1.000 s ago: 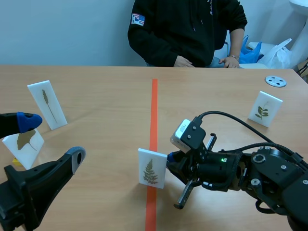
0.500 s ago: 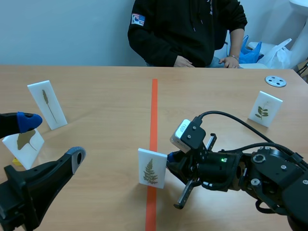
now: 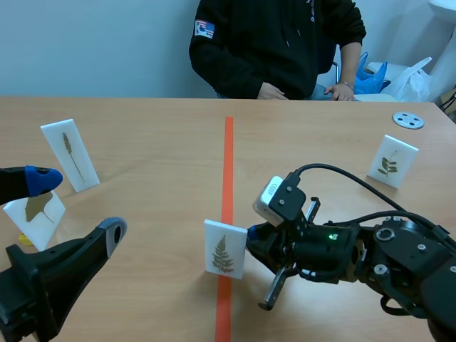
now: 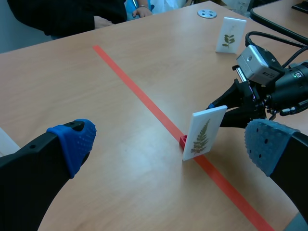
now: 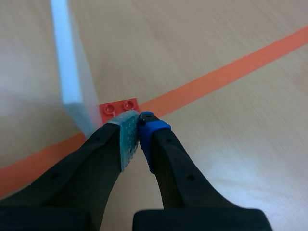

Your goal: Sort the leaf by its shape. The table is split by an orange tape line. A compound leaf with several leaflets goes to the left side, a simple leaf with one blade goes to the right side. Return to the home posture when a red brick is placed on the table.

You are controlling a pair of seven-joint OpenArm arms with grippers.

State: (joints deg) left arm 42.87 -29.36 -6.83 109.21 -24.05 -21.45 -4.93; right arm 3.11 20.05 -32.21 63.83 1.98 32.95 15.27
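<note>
Fingers of the left gripper (image 3: pixel 75 205) stand wide apart with nothing between them, low at the near left of the table (image 3: pixel 157 142). Just beyond it a white card with a yellow-brown, fan-shaped leaf (image 3: pixel 35 214) stands upright. Farther back is a taller white card with a narrow leaf (image 3: pixel 70 155).

At the middle, the fern card (image 3: pixel 226 249) stands upright right on the orange tape line (image 3: pixel 228 164), on neither side of it. It is a white rectangular plaque with a green leaf printed or pressed on its face: many small leaflets along a central stem, tapering to a point. Its foot sits in a small red studded block (image 5: pixel 119 107), which lies on the tape.

The right gripper (image 5: pixel 139 121) lies low just to the right of the card, behind it. Its two pads are pressed together with nothing between them, and the tips meet the edge of the red block. A white camera module (image 3: pixel 279 199) sits on that arm.

Well to the right, a white card with a leafy sprig (image 3: pixel 392 161) stands, and a grey round disc (image 3: pixel 408 120) lies beyond it.

Across the table sits a person in a black top (image 3: pixel 278 43). The sleeve bears a small patch (image 3: pixel 204 29), too small to read.
</note>
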